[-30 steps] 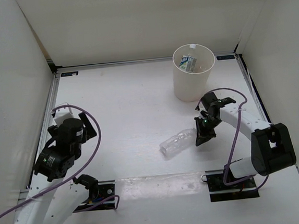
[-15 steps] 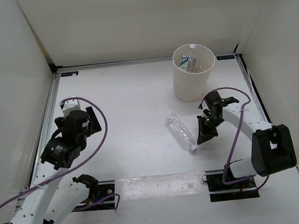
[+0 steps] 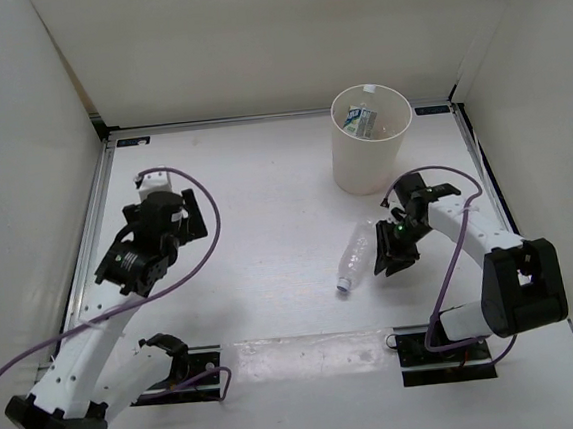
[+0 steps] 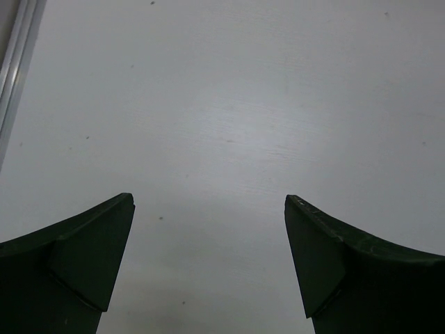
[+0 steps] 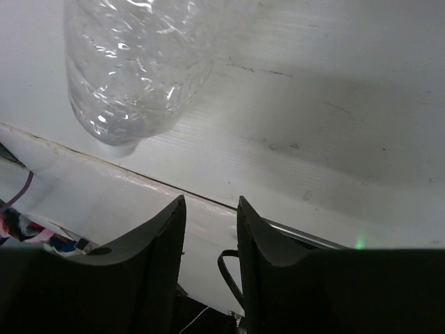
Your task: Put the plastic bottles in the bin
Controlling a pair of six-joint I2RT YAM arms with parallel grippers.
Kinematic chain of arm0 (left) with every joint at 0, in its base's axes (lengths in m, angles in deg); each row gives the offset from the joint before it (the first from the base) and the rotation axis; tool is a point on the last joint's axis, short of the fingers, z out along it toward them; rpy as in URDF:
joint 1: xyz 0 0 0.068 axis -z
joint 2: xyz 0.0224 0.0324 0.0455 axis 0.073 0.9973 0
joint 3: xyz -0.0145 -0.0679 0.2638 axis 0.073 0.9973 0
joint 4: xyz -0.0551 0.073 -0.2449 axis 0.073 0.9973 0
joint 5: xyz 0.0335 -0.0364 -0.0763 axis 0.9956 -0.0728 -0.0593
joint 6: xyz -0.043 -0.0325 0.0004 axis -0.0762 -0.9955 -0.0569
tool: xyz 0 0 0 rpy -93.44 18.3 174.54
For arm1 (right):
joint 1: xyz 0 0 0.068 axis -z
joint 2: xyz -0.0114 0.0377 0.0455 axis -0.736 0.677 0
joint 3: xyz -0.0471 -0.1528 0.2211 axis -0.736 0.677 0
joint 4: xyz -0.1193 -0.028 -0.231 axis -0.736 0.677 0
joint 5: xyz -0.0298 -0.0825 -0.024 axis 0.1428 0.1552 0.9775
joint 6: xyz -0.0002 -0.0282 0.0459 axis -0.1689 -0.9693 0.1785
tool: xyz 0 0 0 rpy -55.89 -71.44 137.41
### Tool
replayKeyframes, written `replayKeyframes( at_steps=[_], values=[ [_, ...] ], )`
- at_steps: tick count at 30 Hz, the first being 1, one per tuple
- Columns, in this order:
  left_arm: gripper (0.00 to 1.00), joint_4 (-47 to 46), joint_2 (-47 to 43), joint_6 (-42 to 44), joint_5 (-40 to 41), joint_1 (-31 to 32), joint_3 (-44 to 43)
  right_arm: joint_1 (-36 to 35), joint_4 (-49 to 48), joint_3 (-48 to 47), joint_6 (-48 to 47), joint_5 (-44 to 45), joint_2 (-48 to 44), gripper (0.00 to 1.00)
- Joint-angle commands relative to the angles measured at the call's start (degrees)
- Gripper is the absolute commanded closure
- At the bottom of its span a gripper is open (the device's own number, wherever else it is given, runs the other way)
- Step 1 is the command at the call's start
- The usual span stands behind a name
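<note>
1. From the top camera, the bin stands at the far right of the desk, with a labelled bottle already showing inside its rim. One plain clear bottle lies on its side on the desk, nearer to me than the bin. Its long axis slants, with the pale cap end toward the arm bases and to the left, and the other end up toward the bin. My right tool sits just to the right of that bottle, close by its upper half. My left tool is well apart, over on the left side of the desk. I judge that the right arm is the one to take this bottle.

2. From the left wrist camera, the left tool's two fingers stand wide apart. There is only bare desk between and ahead of them, and no bottle is in sight.

3. From the right wrist camera, the right tool's fingers are a narrow gap apart and nothing is between them. The clear bottle fills the upper left of this view, so it lies off to the left of the fingers rather than in line with them. I think the next grasp depends on this offset. The tool would have to spread wider, shift left, and turn so that it closes across the bottle's slanted axis rather than along it.
</note>
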Motion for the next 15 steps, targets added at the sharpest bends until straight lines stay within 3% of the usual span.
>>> replayKeyframes(
  at_steps=[1, 8, 11, 13, 15],
  values=[
    [0.01, -11.4, 6.7, 4.1, -5.9, -0.2, -4.7, 1.1, 4.2, -3.8, -2.1, -1.7, -0.1, 0.60],
    [0.01, -22.5, 26.8, 6.8, -21.8, -1.3, -14.1, 6.0, 10.3, -8.7, -5.6, -1.7, -1.5, 0.52],
    [0.01, -33.7, 31.8, 11.8, -29.1, 2.4, -13.6, 10.3, 15.6, -12.9, -7.5, -3.7, -2.5, 0.51],
    [0.01, -34.8, 35.2, 15.8, -34.9, 5.9, -14.6, 13.1, 19.3, -14.8, -9.4, -5.5, -3.0, 0.51],
    [0.01, -33.3, 40.7, 17.8, -39.1, 9.2, -19.2, 20.7, 20.3, -19.1, -10.3, -8.7, -3.7, 0.49]
  ],
)
